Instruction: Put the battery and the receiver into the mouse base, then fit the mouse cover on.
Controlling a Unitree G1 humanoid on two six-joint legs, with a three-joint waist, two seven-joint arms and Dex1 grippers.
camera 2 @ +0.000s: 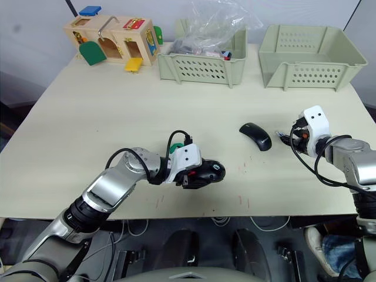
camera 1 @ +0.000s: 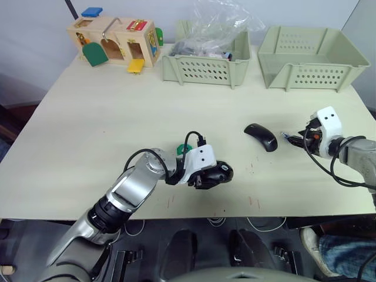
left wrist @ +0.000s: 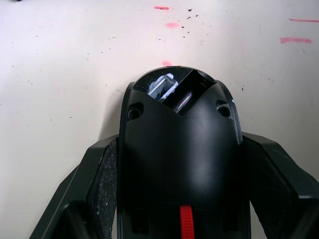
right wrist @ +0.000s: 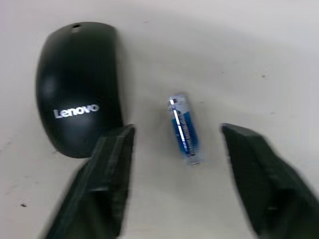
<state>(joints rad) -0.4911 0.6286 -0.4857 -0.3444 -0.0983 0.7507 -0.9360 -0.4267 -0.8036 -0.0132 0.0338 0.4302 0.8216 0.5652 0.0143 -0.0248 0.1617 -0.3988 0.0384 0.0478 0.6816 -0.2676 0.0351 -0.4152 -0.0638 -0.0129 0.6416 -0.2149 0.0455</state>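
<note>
Bare table around battery [right wrist: 186, 130]; mouse cover [right wrist: 79, 87] just beside.

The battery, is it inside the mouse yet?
Not yet. The battery lies flat on the table beside the mouse cover, between the open right gripper's fingers. The left gripper holds the mouse base.

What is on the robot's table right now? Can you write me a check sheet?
Surface: pale table, a few red marks near the front edge.
Job's things: mouse base held, compartment open; battery lying beside mouse cover.
Clutter: wooden toy box, two green bins, one with a plastic bag; green disc.
Grippers: left gripper clamps the base; right gripper, jaws open around the battery.
Cables: black wires on both wrists.
Surroundings: pale wall behind.
</note>
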